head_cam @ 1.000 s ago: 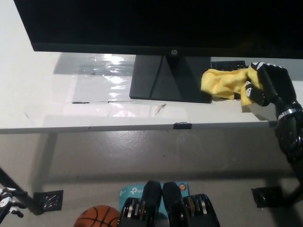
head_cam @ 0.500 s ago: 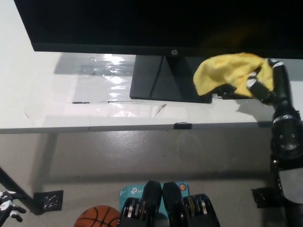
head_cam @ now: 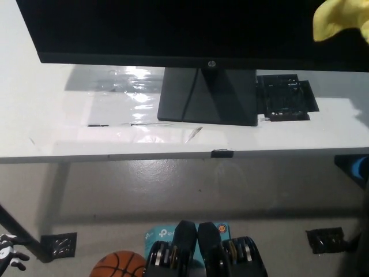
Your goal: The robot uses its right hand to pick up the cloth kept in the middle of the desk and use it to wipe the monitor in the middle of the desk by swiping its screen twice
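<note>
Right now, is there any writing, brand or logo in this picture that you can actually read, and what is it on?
"hp": round logo on the lower bezel of the monitor.
"tp-link": on the teal box on the floor, partly hidden, so only just legible.
Round orange mark at the same box's right edge: too small to read.
Basketball: no lettering can be made out.
Yellow cloth: no text.
</note>
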Available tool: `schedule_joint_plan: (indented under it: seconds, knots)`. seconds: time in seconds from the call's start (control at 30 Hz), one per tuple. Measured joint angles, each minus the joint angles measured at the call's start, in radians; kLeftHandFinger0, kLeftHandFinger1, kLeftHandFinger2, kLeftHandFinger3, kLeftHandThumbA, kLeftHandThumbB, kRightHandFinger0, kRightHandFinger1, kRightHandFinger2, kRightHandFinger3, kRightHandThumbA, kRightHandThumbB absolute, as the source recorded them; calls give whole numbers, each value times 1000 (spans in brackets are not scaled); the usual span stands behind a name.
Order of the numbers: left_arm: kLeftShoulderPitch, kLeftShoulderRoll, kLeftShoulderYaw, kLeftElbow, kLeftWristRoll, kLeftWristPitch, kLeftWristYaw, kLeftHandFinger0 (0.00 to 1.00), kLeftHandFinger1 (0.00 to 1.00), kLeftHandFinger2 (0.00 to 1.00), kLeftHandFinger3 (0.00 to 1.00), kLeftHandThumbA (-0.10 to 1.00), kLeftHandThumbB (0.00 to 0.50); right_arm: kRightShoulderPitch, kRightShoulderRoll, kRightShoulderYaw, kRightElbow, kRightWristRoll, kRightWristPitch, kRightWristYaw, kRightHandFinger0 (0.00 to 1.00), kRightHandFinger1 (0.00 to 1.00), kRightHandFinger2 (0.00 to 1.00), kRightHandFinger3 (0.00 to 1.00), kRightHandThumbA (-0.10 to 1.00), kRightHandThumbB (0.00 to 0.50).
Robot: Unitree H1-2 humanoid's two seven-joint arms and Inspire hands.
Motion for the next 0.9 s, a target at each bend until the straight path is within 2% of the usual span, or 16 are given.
schedule_joint_plan:
  seconds: [0.13,0.17,0.23,0.27,0.37,0.4,0.47,0.57,0.6,0.63,0.67,0.7,0.73,0.77,0.83,0.9]
  knots:
    - [5,1,10,-5,-1,1,0,379,406,526,750,238,216,-3,-39,24,-1,-51,18,-22,0,0,205,35,-100,211]
    - [6,1,13,-8,-1,1,-1,380,407,528,749,236,218,-4,-50,35,-4,-68,20,-22,0,0,242,65,-100,241]
    - [8,2,15,-13,-2,1,-1,385,410,532,747,237,225,-5,-76,69,-9,-104,22,-22,0,0,271,69,-100,244]
    - [8,2,17,-14,-2,2,-1,388,410,538,757,236,219,-5,-90,93,-12,-124,23,-21,0,0,274,14,-100,249]
    - [8,2,18,-15,-2,3,-1,368,395,513,756,235,216,-8,-108,146,-13,-179,25,-14,0,43,365,83,-100,164]
    - [8,2,17,-15,-2,3,-1,363,392,512,766,214,203,-9,-111,167,-12,-203,26,-8,0,49,379,1,-100,119]
    - [7,2,17,-15,-3,4,-1,386,410,521,764,218,213,-11,-109,193,-5,-243,28,5,0,27,358,0,-100,60]
    - [8,2,17,-13,-2,5,-1,413,419,523,752,220,218,-16,-108,225,5,-291,29,22,0,16,339,105,-100,41]
    - [8,2,17,-13,-2,6,-1,414,419,522,750,219,218,-19,-107,239,14,-318,30,30,0,16,339,117,-100,40]
    - [8,2,17,-13,-3,7,-1,424,427,538,755,228,218,-22,-105,251,21,-341,30,38,0,4,326,137,-100,105]
    - [8,2,17,-13,-2,8,-1,428,428,540,755,231,218,-25,-102,264,32,-362,30,43,0,12,345,226,-100,116]
    - [8,2,17,-13,-2,8,-1,427,431,551,756,227,218,-28,-101,269,36,-370,30,45,0,38,337,256,-100,153]
    - [8,2,17,-13,-2,9,-1,424,431,553,759,230,226,-36,-98,286,51,-399,31,53,0,57,360,388,-100,178]
    - [8,2,17,-13,-2,9,-1,414,428,551,758,228,230,-44,-95,297,64,-420,32,59,0,63,353,242,-100,201]
    - [8,2,17,-13,-2,9,-1,407,433,569,769,231,229,-63,-87,318,96,-459,32,65,0,70,355,157,-100,182]
    - [9,2,17,-13,-2,10,-1,416,426,551,771,228,228,-84,-77,337,133,-499,32,72,0,65,348,244,-100,158]
